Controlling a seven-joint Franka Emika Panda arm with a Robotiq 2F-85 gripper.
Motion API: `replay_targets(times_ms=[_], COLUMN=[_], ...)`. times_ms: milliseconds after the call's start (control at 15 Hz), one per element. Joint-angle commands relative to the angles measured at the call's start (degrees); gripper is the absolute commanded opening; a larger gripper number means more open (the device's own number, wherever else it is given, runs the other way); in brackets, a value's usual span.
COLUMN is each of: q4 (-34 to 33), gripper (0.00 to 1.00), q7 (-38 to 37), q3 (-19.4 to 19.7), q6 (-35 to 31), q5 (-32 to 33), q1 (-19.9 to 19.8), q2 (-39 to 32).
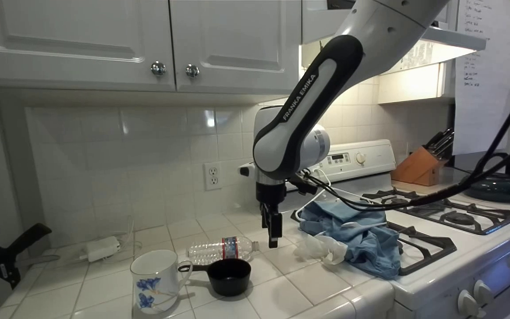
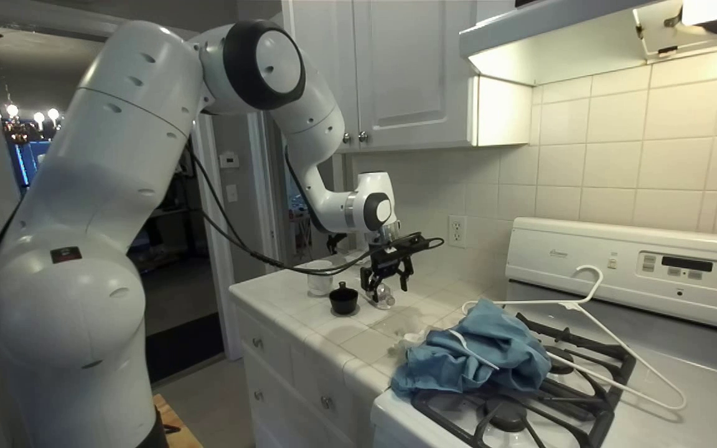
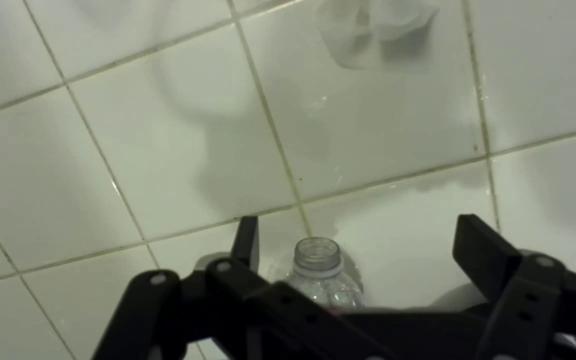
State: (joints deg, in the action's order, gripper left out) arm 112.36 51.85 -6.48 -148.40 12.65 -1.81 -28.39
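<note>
Looks only as far as the approach imo: close to the uncapped plastic bottle point(image 1: 225, 248) lying on the counter point(image 1: 281, 293) at 12 o'clock from the black handled cup point(image 1: 229, 284) in an exterior view, but with fingers point(image 3: 485, 257) spread wide and no hold on it yet.

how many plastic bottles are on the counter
1: a clear, uncapped plastic bottle lying on the tiled counter, near the open gripper; others may be hidden.

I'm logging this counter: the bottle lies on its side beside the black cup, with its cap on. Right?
Not quite: the wrist view shows the bottle uncapped. It does lie on its side beside the black cup.
</note>
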Motion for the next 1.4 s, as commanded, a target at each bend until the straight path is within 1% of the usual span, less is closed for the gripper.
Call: replay_targets(times_ms=[0, 333, 600, 667, 733, 800, 1333], q4=[-5.2, -10.2, -12.2, -12.4, -12.5, -12.6, -11.6], gripper=[1.0, 0.98, 0.93, 0.92, 0.92, 0.88, 0.83], q7=[1.1, 1.2, 0.9, 0.7, 0.7, 0.6, -0.8], q3=[-0.1, -0.6, -1.0, -1.0, -1.0, -1.0, -0.9], q6=[0.3, 1.2, 1.8, 1.9, 2.1, 2.3, 5.4], q5=[0.7, 0.1, -0.1, -0.1, -0.1, -0.1, -0.2], q1=[0.4, 0.6, 0.7, 0.7, 0.8, 0.8, 1.5], q2=[-4.6, -8.7, -10.2, -10.3, -10.3, -10.3, -9.2])
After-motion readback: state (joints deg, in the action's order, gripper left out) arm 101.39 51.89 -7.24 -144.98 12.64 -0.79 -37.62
